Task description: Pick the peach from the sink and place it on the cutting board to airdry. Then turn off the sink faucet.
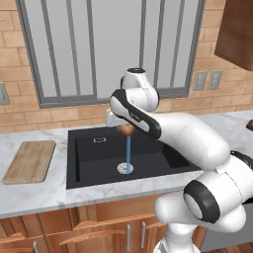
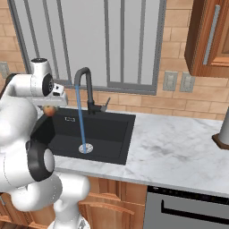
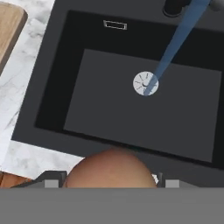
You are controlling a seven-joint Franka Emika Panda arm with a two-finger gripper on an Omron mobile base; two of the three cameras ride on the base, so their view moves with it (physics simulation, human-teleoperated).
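Observation:
The peach (image 3: 111,168), orange-red and round, sits between my fingertips, and my gripper (image 1: 123,126) is shut on it. I hold it in the air above the black sink (image 1: 89,163), near the basin's front edge. In the right base view the peach (image 2: 50,110) hangs under the hand, left of the sink faucet (image 2: 85,85). A blue stream of water (image 1: 129,153) runs from the spout down to the silver drain (image 3: 145,83). The faucet's slim lever (image 2: 106,105) sticks out to its right. Left of the sink, the wooden cutting board (image 1: 29,160) lies on the counter.
A marble counter (image 2: 179,147) surrounds the sink, with a brick wall and a window behind it. A dark cabinet (image 2: 208,40) hangs at the upper right. A grey object (image 2: 222,132) stands at the counter's right edge.

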